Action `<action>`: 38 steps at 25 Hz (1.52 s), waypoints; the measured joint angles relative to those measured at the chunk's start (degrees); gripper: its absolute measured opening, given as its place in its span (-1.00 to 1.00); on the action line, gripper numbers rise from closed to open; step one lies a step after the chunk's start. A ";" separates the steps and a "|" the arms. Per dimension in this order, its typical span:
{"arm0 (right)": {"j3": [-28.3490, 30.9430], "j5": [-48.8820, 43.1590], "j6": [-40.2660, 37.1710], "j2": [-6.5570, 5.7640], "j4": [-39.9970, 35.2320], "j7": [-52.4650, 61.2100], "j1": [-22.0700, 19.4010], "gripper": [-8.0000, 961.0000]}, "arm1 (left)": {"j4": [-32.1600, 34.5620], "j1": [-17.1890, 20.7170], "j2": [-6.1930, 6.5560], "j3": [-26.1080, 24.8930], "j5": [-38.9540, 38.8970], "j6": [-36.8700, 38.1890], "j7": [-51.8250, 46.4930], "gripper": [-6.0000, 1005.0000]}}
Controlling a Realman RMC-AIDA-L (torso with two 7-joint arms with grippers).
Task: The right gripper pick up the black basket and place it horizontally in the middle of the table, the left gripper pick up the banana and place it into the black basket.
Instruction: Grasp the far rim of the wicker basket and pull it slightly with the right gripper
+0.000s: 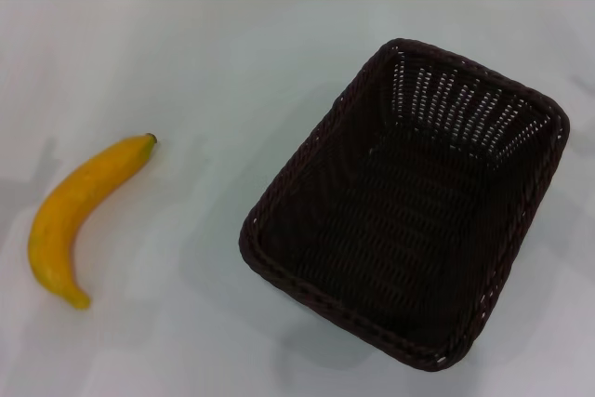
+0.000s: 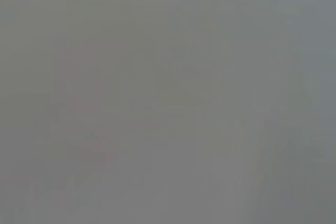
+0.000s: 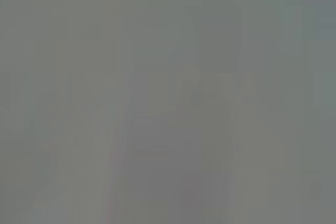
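Neither claw shows in any view, and both wrist views give only a featureless grey blur, so I cannot tell how either stands. On the white worktop (image 1: 214, 62) the black basket (image 1: 409, 202) sits empty and askew on the right side, with the banana (image 1: 79, 216) well apart on the left, its dark stem tip pointing away from the robot.

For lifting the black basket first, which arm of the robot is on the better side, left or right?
Right, probably. The black basket lies tilted on the robot's right half of the table, while the banana lies on its left. Neither gripper is in view.
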 joint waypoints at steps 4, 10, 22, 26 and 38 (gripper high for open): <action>0.26 -10.72 7.68 -0.95 -7.27 12.16 2.30 0.47 | 0.00 -0.19 0.00 0.00 0.00 -0.01 -0.15 0.72; 0.34 -26.70 9.57 -4.14 -10.07 31.23 8.63 0.47 | 0.23 -0.37 0.10 0.00 -0.04 0.06 -0.58 0.72; -0.09 -49.50 1.92 -4.31 -17.89 45.72 16.16 0.47 | -0.04 -1.14 0.27 0.00 0.00 0.19 -0.97 0.72; -0.15 -53.54 1.84 -2.75 -20.60 46.10 16.87 0.47 | -0.06 -1.14 0.27 0.00 0.00 0.08 -0.98 0.72; -0.78 -59.89 6.74 -0.32 -22.56 46.32 19.63 0.47 | -0.82 -0.38 0.27 0.00 0.03 -1.15 -0.98 0.72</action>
